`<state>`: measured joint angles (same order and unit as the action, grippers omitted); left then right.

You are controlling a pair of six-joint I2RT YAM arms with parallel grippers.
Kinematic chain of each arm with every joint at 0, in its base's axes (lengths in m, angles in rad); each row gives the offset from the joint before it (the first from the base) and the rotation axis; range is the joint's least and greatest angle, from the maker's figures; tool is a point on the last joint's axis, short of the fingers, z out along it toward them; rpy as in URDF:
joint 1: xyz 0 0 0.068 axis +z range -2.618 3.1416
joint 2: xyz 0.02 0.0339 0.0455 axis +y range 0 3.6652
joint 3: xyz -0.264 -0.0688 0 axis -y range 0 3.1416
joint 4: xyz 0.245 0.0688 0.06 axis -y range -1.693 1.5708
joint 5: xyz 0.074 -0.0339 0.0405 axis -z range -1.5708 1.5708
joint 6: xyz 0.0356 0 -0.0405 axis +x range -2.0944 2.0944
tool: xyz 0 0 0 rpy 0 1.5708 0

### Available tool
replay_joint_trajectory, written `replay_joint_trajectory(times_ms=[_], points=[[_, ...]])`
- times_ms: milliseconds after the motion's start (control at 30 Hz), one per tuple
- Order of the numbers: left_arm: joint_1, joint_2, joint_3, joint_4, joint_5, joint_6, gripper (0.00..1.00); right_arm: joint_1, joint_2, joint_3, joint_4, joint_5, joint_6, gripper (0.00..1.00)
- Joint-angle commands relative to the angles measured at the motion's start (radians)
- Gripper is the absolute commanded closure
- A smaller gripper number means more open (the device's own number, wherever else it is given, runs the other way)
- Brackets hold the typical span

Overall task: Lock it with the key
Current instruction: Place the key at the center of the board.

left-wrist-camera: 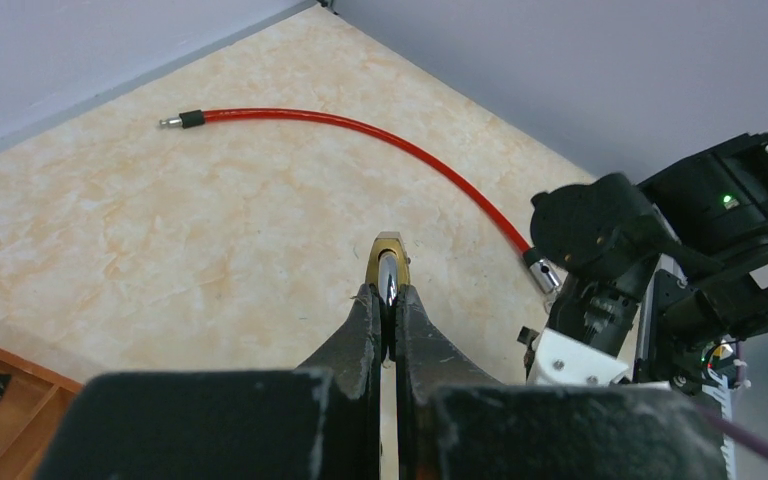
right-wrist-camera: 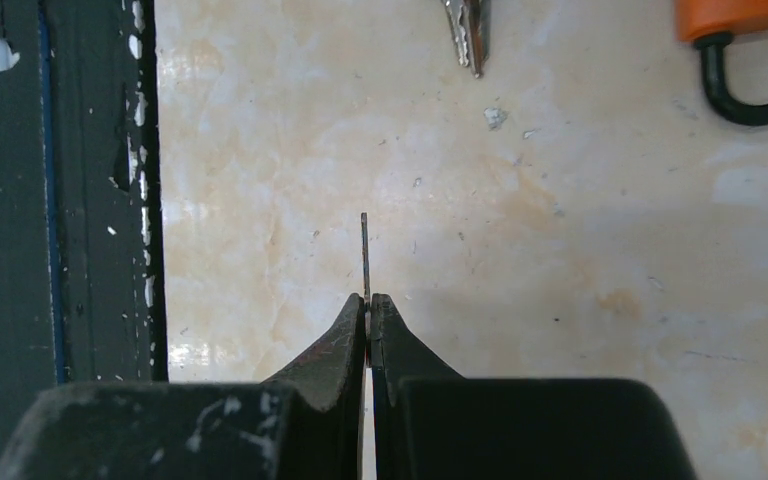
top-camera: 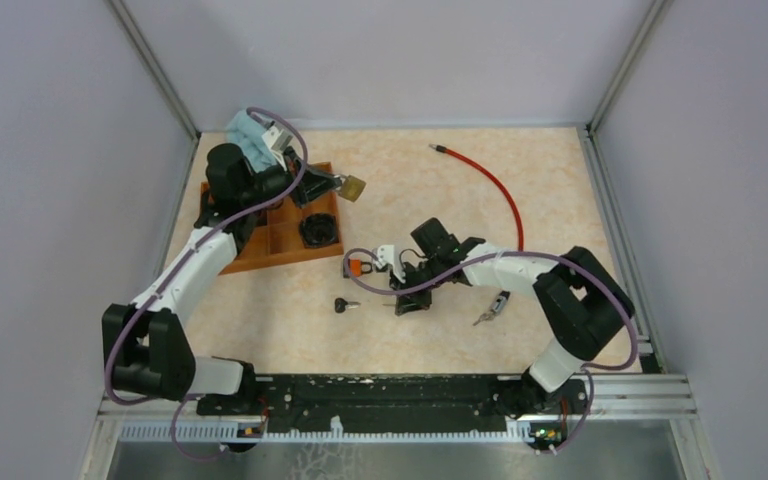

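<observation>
Brass padlock [left-wrist-camera: 391,262] sits pinched in the closed left fingers [left-wrist-camera: 365,335], held above the counter [left-wrist-camera: 210,220]. The right fingers [right-wrist-camera: 345,340] are shut on a thin key [right-wrist-camera: 365,250], its blade edge-on. Grasping looks complete. Next, I judge, the well-separated arms must meet, line the blade up with the keyway, then insert and turn.

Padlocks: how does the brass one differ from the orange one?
The brass padlock is clamped in the left gripper; the orange padlock lies on the table, ungripped. The brass padlock is gold-coloured; the orange padlock has an orange body and dark shackle. Both are padlocks.
</observation>
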<state>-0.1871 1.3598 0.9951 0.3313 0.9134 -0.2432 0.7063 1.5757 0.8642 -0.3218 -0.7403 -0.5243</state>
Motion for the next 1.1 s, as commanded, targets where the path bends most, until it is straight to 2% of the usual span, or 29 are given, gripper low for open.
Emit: replay_joint_trajectory(times_ms=[0,133,567,800,1067], points=[[0.006,-0.055,0.015,-0.037,-0.01,0.075,1.0,0.04,0.066,0.047,0.0,0.033,-0.009,1.0],[0.006,-0.072,0.009,-0.058,0.002,0.098,1.0,0.043,0.141,0.092,-0.038,0.042,-0.015,1.0],[0.006,-0.083,-0.009,-0.058,0.028,0.109,1.0,0.042,0.156,0.114,-0.066,0.175,-0.015,0.97],[0.006,-0.087,-0.034,-0.047,0.03,0.132,1.0,0.022,0.141,0.111,-0.08,0.193,-0.025,0.9],[0.006,-0.085,-0.049,-0.052,0.02,0.146,0.99,0.018,0.133,0.11,-0.08,0.198,-0.032,0.7]])
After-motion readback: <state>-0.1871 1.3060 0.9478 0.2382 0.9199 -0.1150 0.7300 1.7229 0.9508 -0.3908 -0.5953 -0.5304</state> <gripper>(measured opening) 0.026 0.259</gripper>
